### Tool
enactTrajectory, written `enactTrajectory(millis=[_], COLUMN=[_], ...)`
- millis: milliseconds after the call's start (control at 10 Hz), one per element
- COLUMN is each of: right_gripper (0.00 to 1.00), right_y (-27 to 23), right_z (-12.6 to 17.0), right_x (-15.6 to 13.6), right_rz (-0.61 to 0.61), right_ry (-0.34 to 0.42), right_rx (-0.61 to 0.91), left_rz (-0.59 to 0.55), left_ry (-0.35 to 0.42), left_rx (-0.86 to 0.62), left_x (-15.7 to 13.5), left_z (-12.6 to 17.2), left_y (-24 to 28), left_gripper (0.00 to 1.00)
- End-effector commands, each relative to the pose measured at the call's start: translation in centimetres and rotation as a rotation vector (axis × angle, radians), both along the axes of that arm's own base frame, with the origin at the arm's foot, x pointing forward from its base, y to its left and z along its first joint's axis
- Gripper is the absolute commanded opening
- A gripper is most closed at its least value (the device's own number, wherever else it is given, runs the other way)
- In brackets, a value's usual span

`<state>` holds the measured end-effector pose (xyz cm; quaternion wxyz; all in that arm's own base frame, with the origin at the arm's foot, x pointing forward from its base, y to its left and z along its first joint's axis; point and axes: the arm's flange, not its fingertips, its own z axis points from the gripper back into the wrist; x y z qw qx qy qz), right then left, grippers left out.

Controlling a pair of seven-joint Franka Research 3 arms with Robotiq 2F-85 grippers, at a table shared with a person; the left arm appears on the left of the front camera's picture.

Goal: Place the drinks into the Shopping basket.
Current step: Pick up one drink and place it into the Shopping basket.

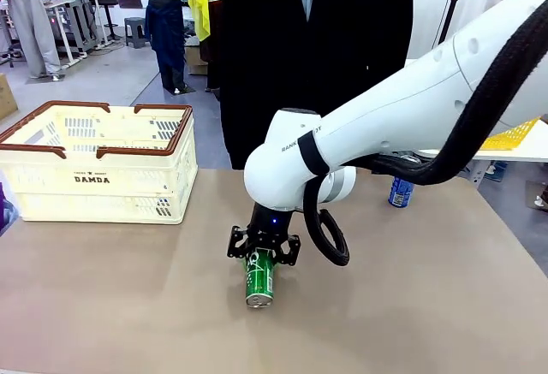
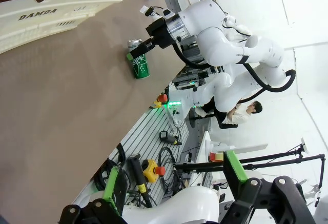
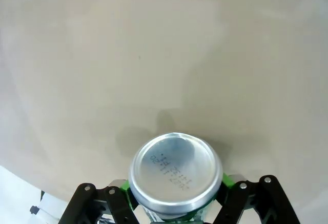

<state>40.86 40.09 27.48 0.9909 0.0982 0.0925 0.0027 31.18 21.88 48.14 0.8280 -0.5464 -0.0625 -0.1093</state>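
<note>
green can [image 1: 259,276]: body was green with white lettering; end was plain silver, faint dark printed code on it.
blue can [image 1: 400,192]: was blue with white markings.
Shopping basket [image 1: 51,196]: walls were cream-white, slotted; rim and handles dark brown; "DAMDA" in dark print.
table [image 1: 128,305]: was plain dull tan-brown.
right gripper [image 1: 264,252]: was black, green pads.
left gripper [image 2: 171,172]: was black, green pads.
right arm [image 1: 402,109]: was white, black band, black braided cable sleeve.
mesh basket [image 1: 511,137]: was bright yellow.

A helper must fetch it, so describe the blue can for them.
On the brown table, look to the far right side, behind the robot's white right arm. The blue can stands upright there, partly hidden. Unlike the green can clamped in the right gripper, it is blue and untouched.
</note>
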Motion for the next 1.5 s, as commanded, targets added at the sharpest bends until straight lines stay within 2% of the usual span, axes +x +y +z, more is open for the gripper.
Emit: enactTrajectory(millis=[0, 100, 400, 700, 900, 1000, 1100, 1300, 1400], right_gripper=[0.58, 1.00, 1.00, 1.00, 1.00, 1.00, 1.00, 1.00, 1.00], right_y=[1.2, 1.2, 0.9, 0.0, -1.9, -5.3, -9.9, -20.8, -26.3], right_z=[0.8, 0.8, 0.9, 2.3, 3.9, 5.6, 7.4, 10.3, 11.0], right_x=[0.4, 0.4, 0.3, 0.1, 0.2, 0.4, -0.2, -2.2, -3.0], right_rz=[-0.046, -0.047, -0.049, -0.051, -0.069, -0.112, -0.148, -0.083, -0.046], right_ry=[-0.015, -0.020, -0.021, -0.050, -0.064, -0.075, -0.044, 0.038, 0.086], right_rx=[-0.043, -0.040, -0.036, -0.004, 0.093, 0.232, 0.325, 0.515, 0.687], left_rz=[0.007, 0.007, 0.007, 0.007, 0.007, 0.007, 0.007, 0.007, 0.007], left_ry=[0.005, 0.005, 0.005, 0.005, 0.005, 0.005, 0.005, 0.005, 0.005], left_rx=[-0.013, -0.013, -0.013, -0.013, -0.013, -0.013, -0.013, -0.013, -0.013], left_x=[-0.1, -0.1, -0.1, -0.1, -0.1, -0.1, -0.1, -0.1, -0.1], left_z=[0.4, 0.4, 0.4, 0.4, 0.4, 0.4, 0.4, 0.4, 0.4], left_y=[-0.1, -0.1, -0.1, -0.1, -0.1, -0.1, -0.1, -0.1, -0.1], left_gripper=[1.00, 1.00, 1.00, 1.00, 1.00, 1.00, 1.00, 1.00, 1.00])
